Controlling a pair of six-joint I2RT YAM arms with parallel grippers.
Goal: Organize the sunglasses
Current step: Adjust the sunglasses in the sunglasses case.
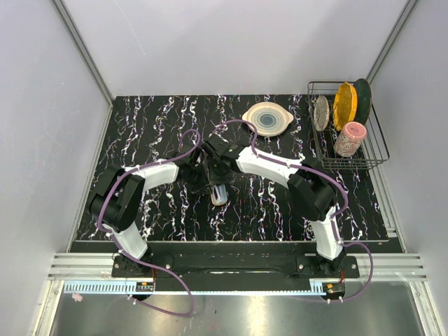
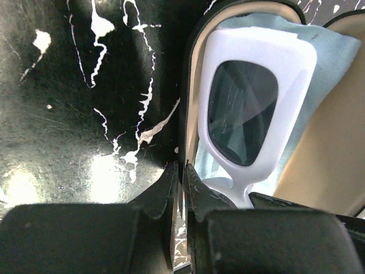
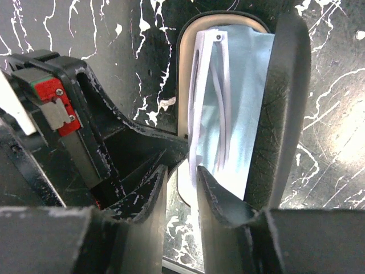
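Observation:
The sunglasses (image 2: 239, 45), white-framed with dark lenses, lie folded inside the open black case (image 2: 331, 160) on the light blue cloth (image 2: 336, 63). My left gripper (image 2: 182, 171) is shut on the case's left wall. In the right wrist view the sunglasses (image 3: 197, 85) stand on edge on the cloth (image 3: 245, 74), beside the raised lid of the case (image 3: 285, 114). My right gripper (image 3: 181, 174) is open, its jaws either side of the frame's near end and the case rim. In the top view both grippers meet over the case (image 1: 219, 194) at the table's middle.
A round patterned plate (image 1: 267, 117) lies at the back of the table. A wire dish rack (image 1: 350, 166) at the back right holds plates and a pink cup (image 1: 349, 138). The left gripper's finger (image 3: 165, 145) sits close beside my right fingers.

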